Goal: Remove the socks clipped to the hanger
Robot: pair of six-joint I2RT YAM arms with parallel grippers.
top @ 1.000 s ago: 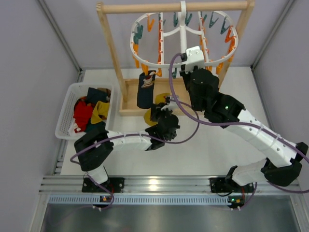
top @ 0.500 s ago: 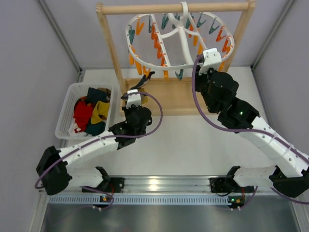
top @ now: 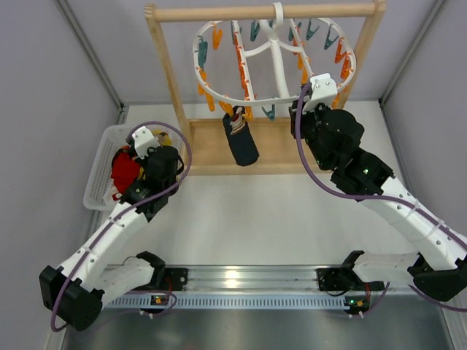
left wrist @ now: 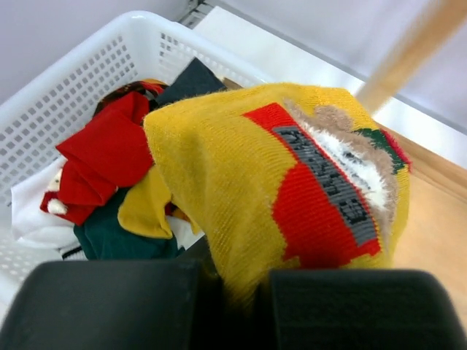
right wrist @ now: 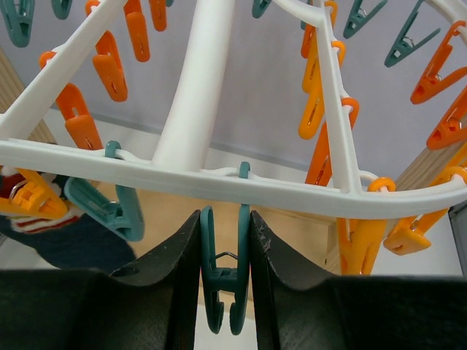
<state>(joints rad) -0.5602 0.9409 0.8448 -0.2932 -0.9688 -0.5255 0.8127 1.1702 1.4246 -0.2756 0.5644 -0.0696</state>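
Note:
The white oval hanger [top: 281,65] hangs by its hook from the wooden rack, with orange and teal clips all round it. One dark navy sock [top: 241,142] hangs from a clip at its front; it also shows at the left of the right wrist view [right wrist: 62,244]. My right gripper [top: 315,95] is at the hanger's front right rim [right wrist: 182,175], shut on a teal clip [right wrist: 225,270]. My left gripper [left wrist: 235,281] is shut on a yellow sock [left wrist: 241,182] with a red and grey pattern, held above the white basket [left wrist: 87,65].
The light wooden rack [top: 168,69] stands at the back on a wooden base [top: 284,146]. The white basket [top: 98,182] at the left holds several red, yellow, green and dark socks. Grey walls close in both sides.
My left arm has swung left from the rack to above the basket, carrying the yellow sock. The hanger has turned, and the navy sock now hangs at its front left. My right gripper has shifted right along the rim.

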